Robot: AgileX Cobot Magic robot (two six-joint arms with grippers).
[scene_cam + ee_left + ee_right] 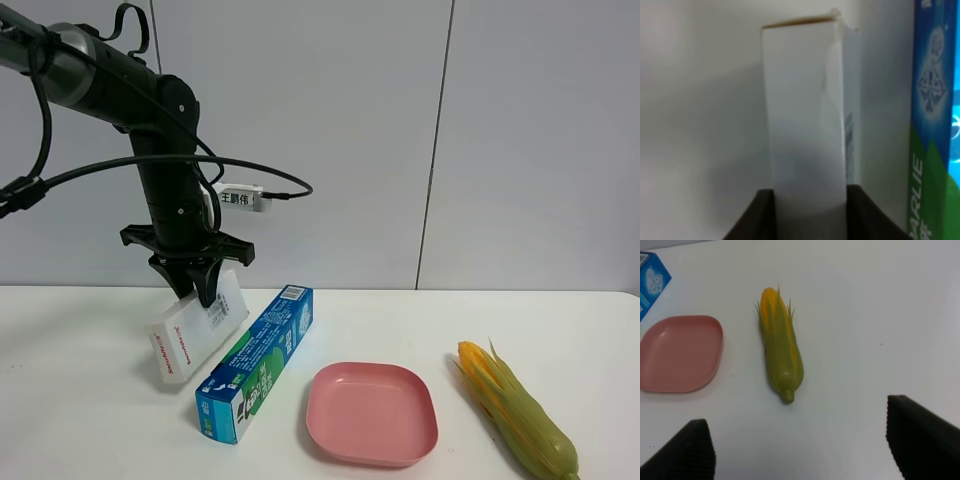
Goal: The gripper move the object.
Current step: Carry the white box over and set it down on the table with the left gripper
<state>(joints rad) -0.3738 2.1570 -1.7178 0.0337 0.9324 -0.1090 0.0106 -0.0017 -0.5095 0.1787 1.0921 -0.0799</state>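
The white carton (195,335) with red print on one end is tilted, with its lower end at or just above the white table (80,420). My left gripper (203,287), a black claw on the dark arm, is shut on the carton's upper far end. In the left wrist view the carton (807,125) runs out from between the two black fingers (757,217) of the left gripper (810,212). My right gripper (802,450) is open and empty above the table and does not show in the exterior view.
A long blue-green box (258,362) lies right beside the carton, and shows in the left wrist view (935,125). A pink plate (372,412) and a corn cob (518,410) lie to the right; the right wrist view shows the plate (680,352) and cob (780,350).
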